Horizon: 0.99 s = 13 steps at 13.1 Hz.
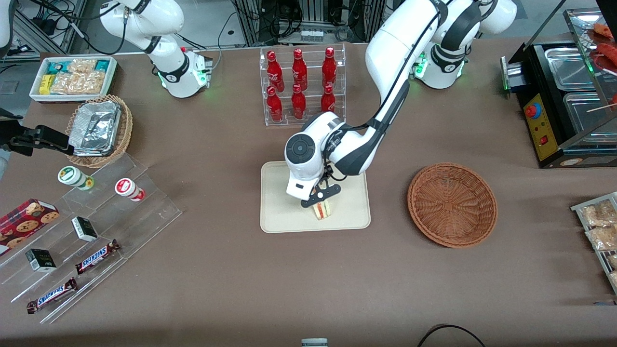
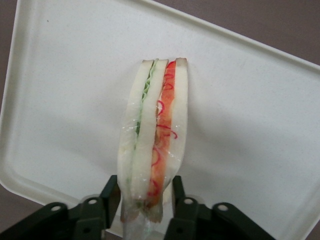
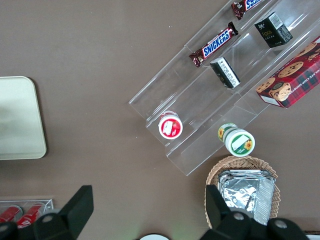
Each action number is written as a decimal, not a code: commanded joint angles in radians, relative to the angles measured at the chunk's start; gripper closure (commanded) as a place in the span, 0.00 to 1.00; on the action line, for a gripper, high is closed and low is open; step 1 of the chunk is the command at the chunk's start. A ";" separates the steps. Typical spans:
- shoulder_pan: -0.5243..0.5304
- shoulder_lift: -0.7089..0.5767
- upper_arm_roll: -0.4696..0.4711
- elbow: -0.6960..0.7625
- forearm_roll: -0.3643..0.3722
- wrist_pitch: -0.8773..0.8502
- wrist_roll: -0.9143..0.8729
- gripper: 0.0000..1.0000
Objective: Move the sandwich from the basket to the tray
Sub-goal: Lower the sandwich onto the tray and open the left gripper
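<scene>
Two brown chocolate bars on the tiered clear acrylic display shelf read "SNICKERS" in blue letters on white, and the same word shows on a bar in the right wrist view; the six red bottles in the clear acrylic rack carry white script that cannot be read, and the red cookie box with chocolate-chip biscuits pictured on it has print too small to make out. The left arm's black two-finger gripper hangs low over the flat cream-beige rectangular plastic tray, at about the tray's middle. Its fingers are drawn in narrowly and pinch the small triangular wedge sandwich of pale white bread between them, one finger against each outer slice at one end of the wedge. The sandwich stands on edge over the tray's middle, its green, red and orange filling layers showing along the cut edge; whether it touches the tray surface cannot be told. The round reddish-brown woven wicker basket lies beside the tray, toward the working arm's end of the table, apart from it.
</scene>
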 commanded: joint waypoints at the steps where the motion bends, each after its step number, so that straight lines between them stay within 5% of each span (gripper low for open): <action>1: -0.015 -0.001 0.014 0.038 0.015 -0.035 -0.013 0.00; 13: 0.116 -0.284 0.018 0.020 0.016 -0.359 0.348 0.00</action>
